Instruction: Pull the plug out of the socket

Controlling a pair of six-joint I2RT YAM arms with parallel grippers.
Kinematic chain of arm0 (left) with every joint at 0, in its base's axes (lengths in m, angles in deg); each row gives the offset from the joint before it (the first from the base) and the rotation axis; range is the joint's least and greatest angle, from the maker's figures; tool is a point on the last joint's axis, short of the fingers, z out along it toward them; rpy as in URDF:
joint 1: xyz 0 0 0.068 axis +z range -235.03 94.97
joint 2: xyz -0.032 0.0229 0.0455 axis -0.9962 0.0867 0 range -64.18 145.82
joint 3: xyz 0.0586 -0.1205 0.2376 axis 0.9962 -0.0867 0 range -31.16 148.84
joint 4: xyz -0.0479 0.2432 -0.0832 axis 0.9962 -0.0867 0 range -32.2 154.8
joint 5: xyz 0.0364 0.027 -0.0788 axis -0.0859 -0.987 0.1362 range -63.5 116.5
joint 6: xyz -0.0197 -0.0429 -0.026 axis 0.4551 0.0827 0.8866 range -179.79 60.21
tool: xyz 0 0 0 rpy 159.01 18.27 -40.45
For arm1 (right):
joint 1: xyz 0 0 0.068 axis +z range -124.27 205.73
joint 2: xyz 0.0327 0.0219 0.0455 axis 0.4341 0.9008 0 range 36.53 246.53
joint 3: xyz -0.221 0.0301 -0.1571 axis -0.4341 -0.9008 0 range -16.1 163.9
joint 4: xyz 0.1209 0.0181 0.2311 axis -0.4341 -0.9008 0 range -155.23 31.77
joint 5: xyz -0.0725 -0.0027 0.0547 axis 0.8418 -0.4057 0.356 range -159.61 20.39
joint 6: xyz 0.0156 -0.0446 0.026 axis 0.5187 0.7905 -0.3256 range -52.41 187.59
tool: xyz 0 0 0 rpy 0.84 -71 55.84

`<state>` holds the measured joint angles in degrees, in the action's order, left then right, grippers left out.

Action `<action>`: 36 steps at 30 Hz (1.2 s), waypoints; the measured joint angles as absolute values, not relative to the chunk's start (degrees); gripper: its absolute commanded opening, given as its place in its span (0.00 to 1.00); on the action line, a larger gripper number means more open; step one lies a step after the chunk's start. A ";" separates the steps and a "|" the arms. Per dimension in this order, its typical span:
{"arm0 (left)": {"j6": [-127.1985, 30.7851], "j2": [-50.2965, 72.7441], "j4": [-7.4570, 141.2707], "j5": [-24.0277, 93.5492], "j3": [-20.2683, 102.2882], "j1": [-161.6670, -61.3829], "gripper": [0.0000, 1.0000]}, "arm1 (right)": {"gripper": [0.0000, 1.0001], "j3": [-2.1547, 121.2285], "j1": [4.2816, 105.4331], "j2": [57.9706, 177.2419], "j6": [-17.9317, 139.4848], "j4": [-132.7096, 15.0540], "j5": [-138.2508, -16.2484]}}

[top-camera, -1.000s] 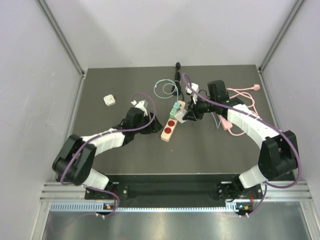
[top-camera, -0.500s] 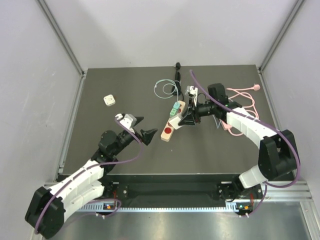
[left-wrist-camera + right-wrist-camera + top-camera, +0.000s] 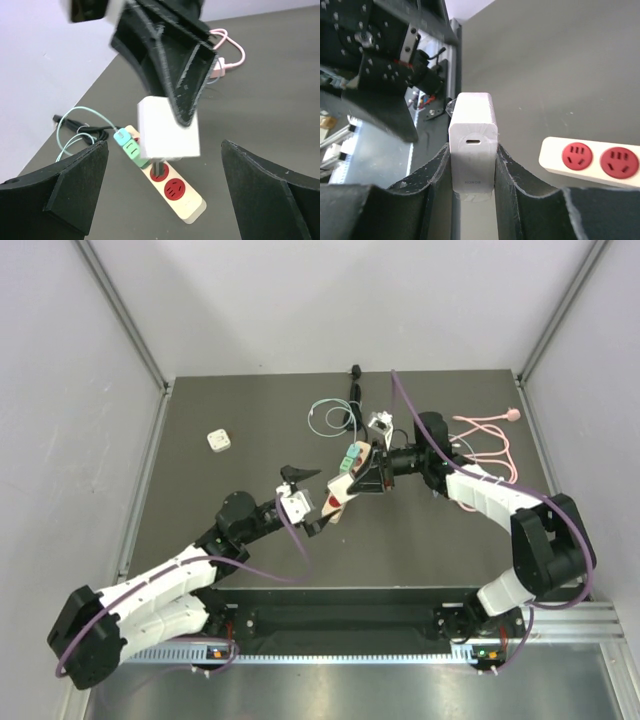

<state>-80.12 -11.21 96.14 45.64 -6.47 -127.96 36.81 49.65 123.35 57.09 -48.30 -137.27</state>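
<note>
Black-fingered, the left gripper (image 3: 306, 500) stands wide apart over the near half of the counter (image 3: 200, 500). Just beyond, the right gripper (image 3: 472, 150) clamps the white plug (image 3: 472, 125), held clear of the red sockets of the power strip (image 3: 590, 160). A pink cable (image 3: 487, 422) lies farther back.

— Any lettering to read?
— Only one faint grey word, on the end face of the white charger plug (image 3: 472, 125), just below its USB-C port (image 3: 472, 141). Looks like "HONOR", though small and pale.
— Anything on the power strip (image 3: 590, 161) beside the charger plug?
— Nothing legible there. Red socket faces, no print to make out.
— And on the green adapter (image 3: 131, 149) behind the charger plug?
— Some marks on its face, but too blurred to read.
</note>
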 measured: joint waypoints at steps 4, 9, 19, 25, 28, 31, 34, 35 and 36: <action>-84.01 -8.57 93.67 45.33 -4.70 -130.91 0.99 | 0.00 36.26 50.46 123.83 53.33 -44.50 -138.16; -88.10 -6.73 91.39 42.07 -4.35 -133.91 0.98 | 0.00 35.54 50.46 124.05 49.74 -40.91 -138.69; -94.37 -1.70 92.29 29.00 -2.73 -139.35 0.94 | 0.00 34.16 50.64 124.82 42.93 -35.16 -139.61; -96.17 0.59 93.75 22.97 -2.19 -141.30 0.84 | 0.00 34.12 50.64 125.32 40.89 -33.81 -139.76; -96.36 1.33 94.39 21.18 -1.93 -141.67 0.80 | 0.00 34.12 50.64 125.34 40.32 -33.48 -139.76; -96.32 2.14 94.71 19.82 -1.44 -141.82 0.71 | 0.00 34.12 50.64 125.67 40.00 -33.26 -139.76; -96.15 2.89 94.71 18.45 -0.81 -141.80 0.53 | 0.00 34.10 50.66 126.22 39.82 -33.26 -139.85; -96.19 3.06 94.74 18.10 -0.81 -141.80 0.49 | 0.00 34.10 50.64 126.30 39.69 -33.24 -139.63; -96.25 3.24 94.76 17.90 -0.79 -141.82 0.40 | 0.00 34.10 50.64 126.32 39.73 -33.35 -139.45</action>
